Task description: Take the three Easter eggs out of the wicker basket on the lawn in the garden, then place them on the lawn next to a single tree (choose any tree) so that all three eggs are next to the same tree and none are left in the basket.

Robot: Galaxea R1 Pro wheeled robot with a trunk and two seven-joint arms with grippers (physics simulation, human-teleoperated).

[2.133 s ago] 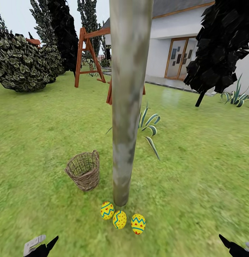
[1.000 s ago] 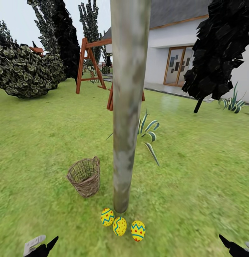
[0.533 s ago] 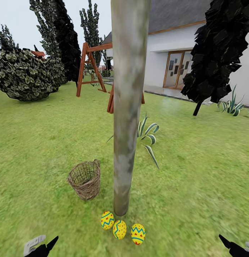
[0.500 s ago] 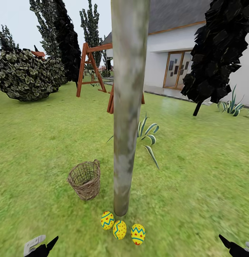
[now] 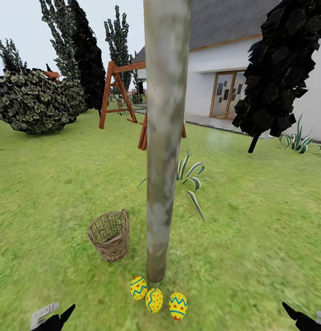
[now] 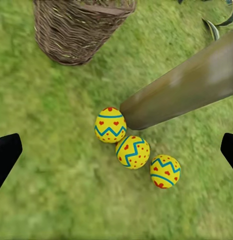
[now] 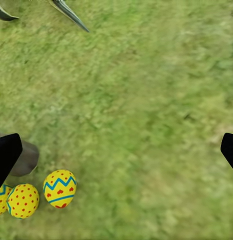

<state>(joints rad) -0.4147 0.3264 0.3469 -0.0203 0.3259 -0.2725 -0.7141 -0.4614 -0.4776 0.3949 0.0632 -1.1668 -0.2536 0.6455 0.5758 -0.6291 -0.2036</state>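
Three yellow Easter eggs (image 5: 138,288) (image 5: 154,299) (image 5: 178,305) lie in a row on the lawn (image 5: 252,239), at the foot of the pale grey-tan tree (image 5: 163,161). The wicker basket (image 5: 109,235) stands upright just left of the trunk, and no egg shows inside it. My left gripper (image 5: 57,313) and right gripper (image 5: 305,317) hang low at the frame's corners, both open and holding nothing. In the left wrist view the eggs (image 6: 132,152) lie between the wide-apart black fingers (image 6: 5,155), with the basket (image 6: 76,30) and trunk (image 6: 186,85) beyond. Two eggs show well in the right wrist view.
A striped spiky plant (image 5: 190,174) grows right behind the trunk. Farther back stand a wooden swing frame (image 5: 115,87), a round bush (image 5: 34,103), a dark-leaved tree (image 5: 275,78) and the white house (image 5: 215,82). Open grass lies to the left and right of the tree.
The whole picture has slid downward, so the camera has moved. Eggs, basket and tree keep their places relative to each other. Both grippers stay where they were.
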